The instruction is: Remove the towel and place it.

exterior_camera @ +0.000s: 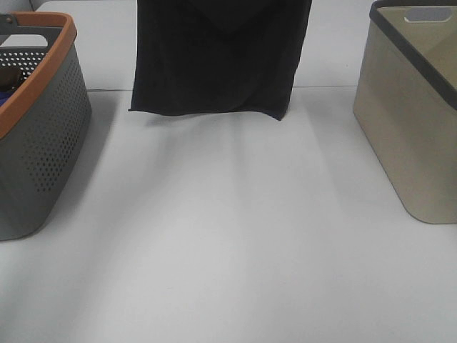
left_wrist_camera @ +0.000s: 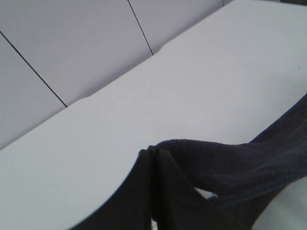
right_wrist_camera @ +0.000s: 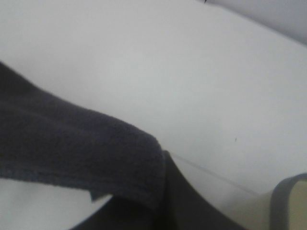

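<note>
The towel (exterior_camera: 218,57), very dark navy, hangs spread out in the air above the far middle of the white table (exterior_camera: 228,257). Its lower hem floats just clear of the surface and its top runs out of the exterior view. Neither gripper shows in that view. In the left wrist view my left gripper (left_wrist_camera: 152,155) is shut, with a corner of the towel (left_wrist_camera: 230,163) pinched between its dark fingers. The right wrist view has my right gripper (right_wrist_camera: 164,160) shut on the other top corner of the towel (right_wrist_camera: 72,143), which drapes away from it.
A grey perforated basket (exterior_camera: 43,136) with an orange rim stands at the left edge, something dark inside it. A beige bin (exterior_camera: 407,121) with a dark grey rim stands at the right; its corner (right_wrist_camera: 292,201) shows in the right wrist view.
</note>
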`<state>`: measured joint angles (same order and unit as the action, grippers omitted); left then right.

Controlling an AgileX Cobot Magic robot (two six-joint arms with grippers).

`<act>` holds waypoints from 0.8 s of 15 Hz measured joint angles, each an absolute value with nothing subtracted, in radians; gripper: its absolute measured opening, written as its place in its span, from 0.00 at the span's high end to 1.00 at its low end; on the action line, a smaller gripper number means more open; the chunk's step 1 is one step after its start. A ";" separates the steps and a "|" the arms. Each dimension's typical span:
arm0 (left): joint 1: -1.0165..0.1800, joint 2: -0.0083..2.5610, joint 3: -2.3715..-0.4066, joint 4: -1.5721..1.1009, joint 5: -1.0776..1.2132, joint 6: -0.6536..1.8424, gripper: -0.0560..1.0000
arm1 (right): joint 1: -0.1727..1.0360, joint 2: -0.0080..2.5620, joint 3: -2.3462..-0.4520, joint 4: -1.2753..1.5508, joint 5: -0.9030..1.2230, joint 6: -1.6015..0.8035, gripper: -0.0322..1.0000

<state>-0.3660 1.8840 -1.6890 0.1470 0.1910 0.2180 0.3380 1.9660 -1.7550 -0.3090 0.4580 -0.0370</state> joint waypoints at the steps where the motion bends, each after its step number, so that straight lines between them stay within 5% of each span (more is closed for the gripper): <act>1: -0.366 1.923 -1.689 0.156 0.219 0.218 0.95 | 0.338 1.997 -1.755 -0.289 0.536 -0.059 0.97; 12: -0.373 2.007 -1.689 -0.027 1.076 0.107 0.95 | 0.338 2.047 -1.757 0.130 1.171 -0.173 0.97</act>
